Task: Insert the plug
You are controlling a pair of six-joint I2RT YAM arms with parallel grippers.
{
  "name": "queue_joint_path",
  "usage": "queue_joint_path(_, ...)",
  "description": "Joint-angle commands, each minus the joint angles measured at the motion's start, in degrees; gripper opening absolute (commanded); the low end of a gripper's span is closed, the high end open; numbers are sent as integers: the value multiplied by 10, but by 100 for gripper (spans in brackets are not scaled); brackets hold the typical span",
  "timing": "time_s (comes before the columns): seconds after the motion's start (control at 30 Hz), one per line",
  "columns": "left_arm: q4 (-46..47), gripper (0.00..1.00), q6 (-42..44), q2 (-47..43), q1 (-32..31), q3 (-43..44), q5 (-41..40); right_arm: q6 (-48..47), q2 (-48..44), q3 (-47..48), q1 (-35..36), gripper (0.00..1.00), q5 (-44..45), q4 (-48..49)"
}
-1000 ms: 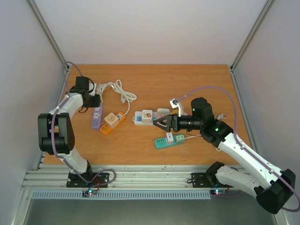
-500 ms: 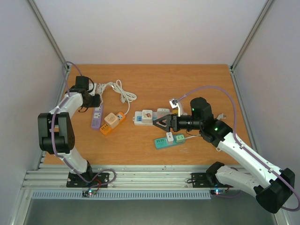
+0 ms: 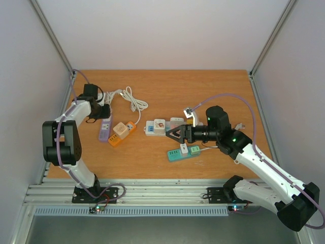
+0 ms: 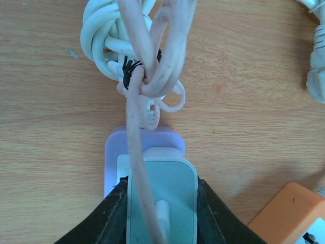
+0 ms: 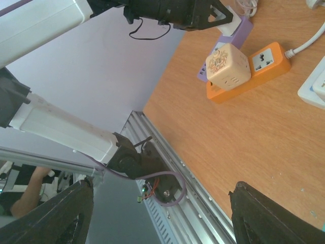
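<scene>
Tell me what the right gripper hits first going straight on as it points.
Probably the bare tabletop towards the left arm, though the right gripper may pass above it; height is unclear.

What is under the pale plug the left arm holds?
A purple strip. The plug hides the part below it, so whether it is pushed in cannot be seen.

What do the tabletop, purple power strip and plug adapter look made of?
Tabletop: wood or wood-look laminate, matte; fine grain lines show, can't tell which.
Purple power strip: likely moulded plastic, smooth satin face, rounded corners.
Plug adapter: pale plastic by the look, smooth shell with a soft sheen.
</scene>
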Motion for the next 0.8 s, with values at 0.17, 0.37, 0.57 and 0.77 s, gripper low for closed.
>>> queue_joint_path(0.17, -2, 6, -42, 12, -26, -44, -85, 2, -2, 14, -2, 74, 19, -10)
queue_joint_path(0.37, 45, 6, -78, 25, -69, -86, -125, 4, 0, 15, -2, 75, 24, -12)
queue_joint_path(0.57, 34, 9, -86, 40, -71, -83, -123, 11, -5, 17, -2, 75, 27, -17)
queue_joint_path(0.77, -3, 30, -91, 18, -71, -47, -130, 10, -13, 21, -2, 75, 34, -25)
